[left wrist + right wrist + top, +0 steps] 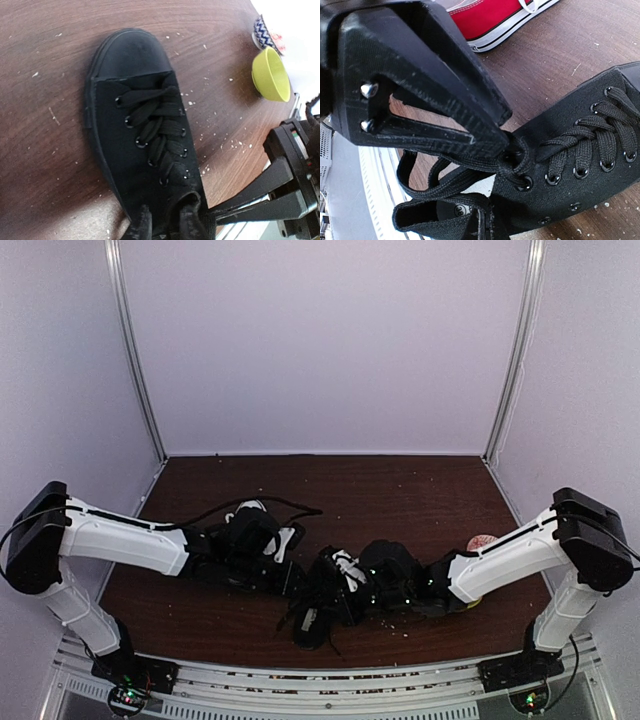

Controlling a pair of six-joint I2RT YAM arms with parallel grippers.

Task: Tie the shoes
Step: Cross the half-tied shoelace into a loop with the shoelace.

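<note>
We are seeing the black shoe (140, 135) lying sole down on the brown table (40, 75), its black lace (445, 180) threaded through the eyelets and its ends trailing loose past the collar. The right gripper (505, 150) is pinching that lace with its jaws fully closed, at the side edge of the black shoe's collar. The left gripper (165, 225) is at the lace crossing by the black shoe's topmost eyelets, its fingers (141, 225) standing a little apart; we cannot tell whether they are gripping anything. The red sneaker (495, 17), white-edged at the sole, is lying near the black shoe's side, with bare wood showing between the two. Out past the black shoe's toe and off to one side, a yellow-green bowl (270, 75) is sitting, and a blue patterned bowl (261, 30) is standing just beyond it, farther from the black shoe. White crumbs (220, 145) are dotting the wood around the black shoe.
</note>
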